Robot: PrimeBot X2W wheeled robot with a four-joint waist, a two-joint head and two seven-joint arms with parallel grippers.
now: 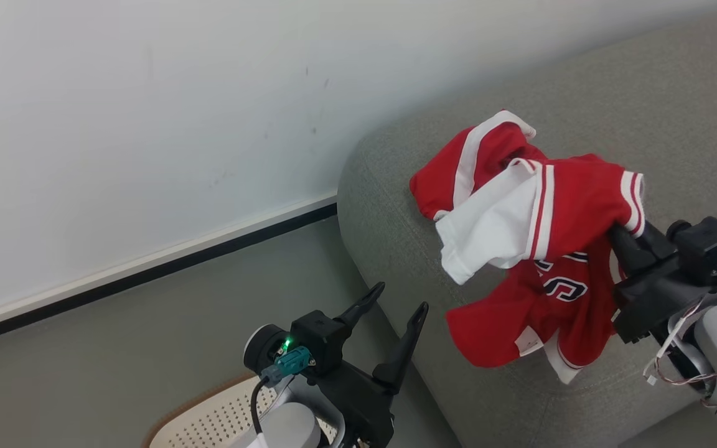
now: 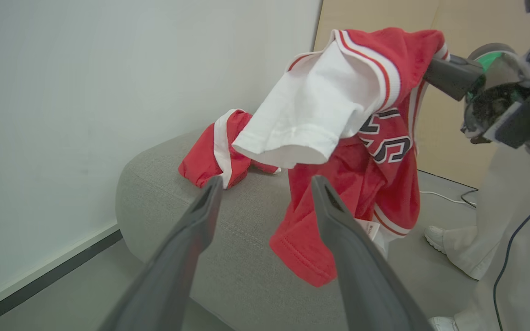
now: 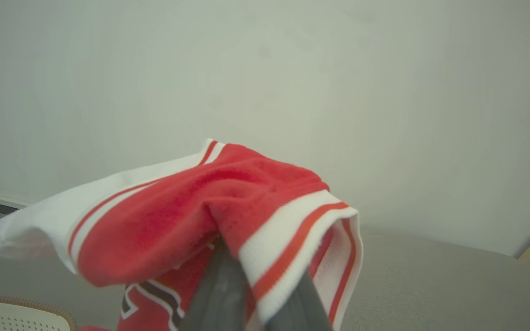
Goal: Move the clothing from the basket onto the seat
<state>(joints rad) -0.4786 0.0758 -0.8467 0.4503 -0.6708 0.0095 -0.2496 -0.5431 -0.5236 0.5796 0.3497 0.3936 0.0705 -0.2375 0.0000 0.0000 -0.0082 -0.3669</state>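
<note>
Jersey in right pincer over seat, dark lettering folded, unreadable

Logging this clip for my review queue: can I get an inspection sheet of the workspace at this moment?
Surface: grey seat, with one red garment lying near its corner.
Job's things: lettered jersey hanging from the right claw above the seat; basket below the left arm.
Clutter: nothing seen.
Claws: left claw open and empty; right claw shut on the jersey.
Cables: cord on the floor; thin wires along the right forearm.
Surroundings: white wall, grey floor, person's legs beside the seat.
</note>
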